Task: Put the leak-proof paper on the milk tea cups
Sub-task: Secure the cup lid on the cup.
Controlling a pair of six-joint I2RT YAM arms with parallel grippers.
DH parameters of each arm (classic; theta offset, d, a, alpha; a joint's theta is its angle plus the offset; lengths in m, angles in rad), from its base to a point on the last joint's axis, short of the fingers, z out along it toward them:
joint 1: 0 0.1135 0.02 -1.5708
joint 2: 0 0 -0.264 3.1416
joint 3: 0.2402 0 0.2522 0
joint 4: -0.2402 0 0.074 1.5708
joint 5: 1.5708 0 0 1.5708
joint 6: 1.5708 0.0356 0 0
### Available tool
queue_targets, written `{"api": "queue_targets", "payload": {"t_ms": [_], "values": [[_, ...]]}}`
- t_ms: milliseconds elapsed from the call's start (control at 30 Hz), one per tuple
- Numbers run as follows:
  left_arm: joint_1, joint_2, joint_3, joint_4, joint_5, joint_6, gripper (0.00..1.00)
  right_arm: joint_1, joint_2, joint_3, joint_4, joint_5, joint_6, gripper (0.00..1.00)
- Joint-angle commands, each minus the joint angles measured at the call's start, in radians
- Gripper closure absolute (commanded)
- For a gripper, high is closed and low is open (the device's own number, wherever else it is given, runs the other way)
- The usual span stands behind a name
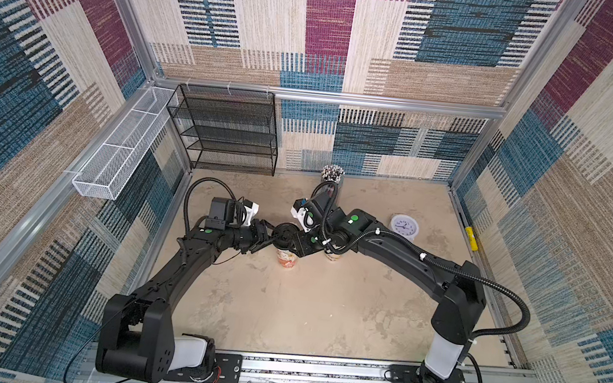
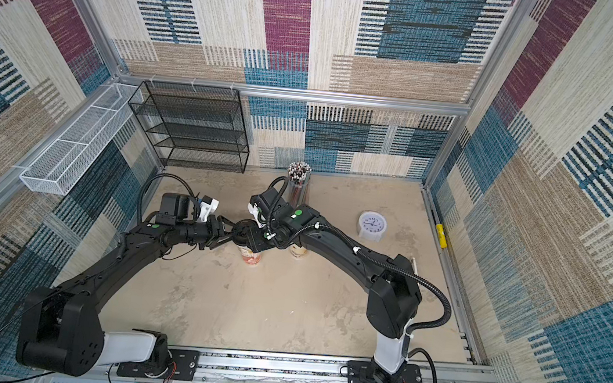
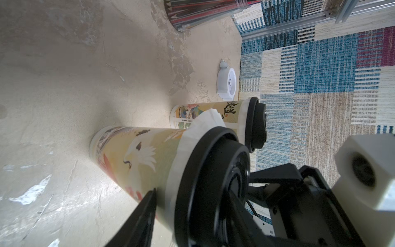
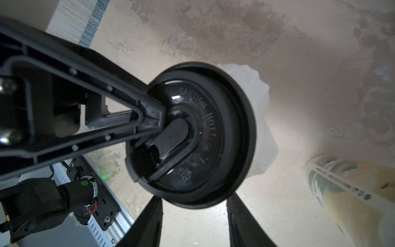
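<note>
Two milk tea cups stand mid-table. The red-orange one (image 1: pixel 286 261) (image 2: pixel 250 258) (image 3: pixel 139 154) wears a black lid (image 3: pixel 213 181) (image 4: pixel 192 132), with leak-proof paper (image 3: pixel 177 171) (image 4: pixel 258 119) sticking out as a crinkled collar under the rim. The beige one (image 1: pixel 333 258) (image 3: pixel 203 113) (image 4: pixel 352 192) is likewise capped, paper (image 3: pixel 243 119) under its lid (image 3: pixel 256 124). My left gripper (image 1: pixel 273 237) (image 3: pixel 196 203) clasps the near lid, one finger across its top, one against the collar below the rim. My right gripper (image 1: pixel 298 243) (image 4: pixel 194 197) reaches beneath that lid beside the cup, fingertips hidden.
A clear holder of pencils (image 1: pixel 333 177) (image 3: pixel 203 12) stands behind the cups. A white clock (image 1: pixel 404 227) (image 3: pixel 226 82) sits to the right. A black mesh shelf (image 1: pixel 226 131) and a white wire basket (image 1: pixel 121 151) line the back left. A yellow object (image 1: pixel 471 239) lies at the right wall.
</note>
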Motion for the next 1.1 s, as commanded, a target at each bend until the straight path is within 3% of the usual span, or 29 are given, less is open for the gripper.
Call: {"api": "queue_targets", "payload": {"t_ms": [0, 333, 667, 767, 900, 1067], "values": [[0.002, 0.021, -0.020, -0.285, -0.255, 0.022, 0.48, 0.000, 0.015, -0.010, -0.013, 0.059, 0.007, 0.49], [0.002, 0.025, -0.023, -0.289, -0.261, 0.024, 0.48, 0.000, 0.034, -0.049, -0.040, 0.116, 0.024, 0.52], [0.002, 0.025, -0.020, -0.288, -0.264, 0.023, 0.48, 0.000, -0.049, 0.117, 0.017, -0.182, -0.014, 0.50], [0.002, 0.024, -0.019, -0.289, -0.264, 0.022, 0.48, -0.007, -0.050, 0.168, -0.009, -0.135, 0.009, 0.53], [0.002, 0.023, -0.021, -0.285, -0.266, 0.019, 0.49, -0.068, -0.038, 0.171, -0.006, -0.039, 0.117, 0.68], [0.002, 0.020, -0.023, -0.285, -0.266, 0.019, 0.49, -0.105, 0.010, 0.195, -0.009, 0.025, 0.232, 0.67]]}}
